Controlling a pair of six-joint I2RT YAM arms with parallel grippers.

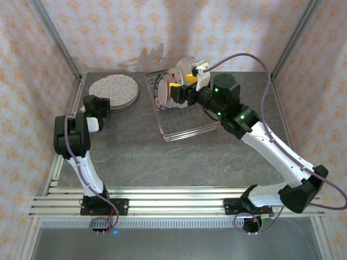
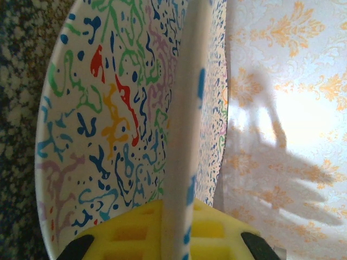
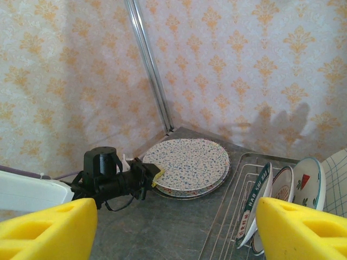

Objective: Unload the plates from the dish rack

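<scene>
Orange-patterned wall panels [image 3: 244,65] enclose a grey stone-look table [image 1: 135,146].

Left gripper [image 2: 179,225]: the jaws are clamped tight on the white rim of the multicolour squiggle plate [image 2: 108,124], with one yellow pad [image 2: 127,235] on either face of the rim. Seen from the right wrist camera, that plate lies face up on a second plate [image 3: 184,193], whose edge shows beneath it. The two form a low stack on the table, directly ahead of the left fingertips and close to the corner post [image 3: 149,65].

Right gripper [image 3: 176,222]: the yellow fingers [image 3: 303,227] are spread wide, with nothing between them and nothing touched. It hangs above the far end of the dish rack [image 1: 190,127]. Below and ahead of these fingers, off to their right, plates stand on edge between the rack's prongs:
- a dark-rimmed plate [image 3: 256,200], nearest the stack
- a smaller plate [image 3: 282,187], pattern not legible
- a white plate with red fruit [image 3: 306,184]
- a plaid plate [image 3: 339,176], cut off by the edge of the view

Rack and stack sit apart, with bare table between them.
</scene>
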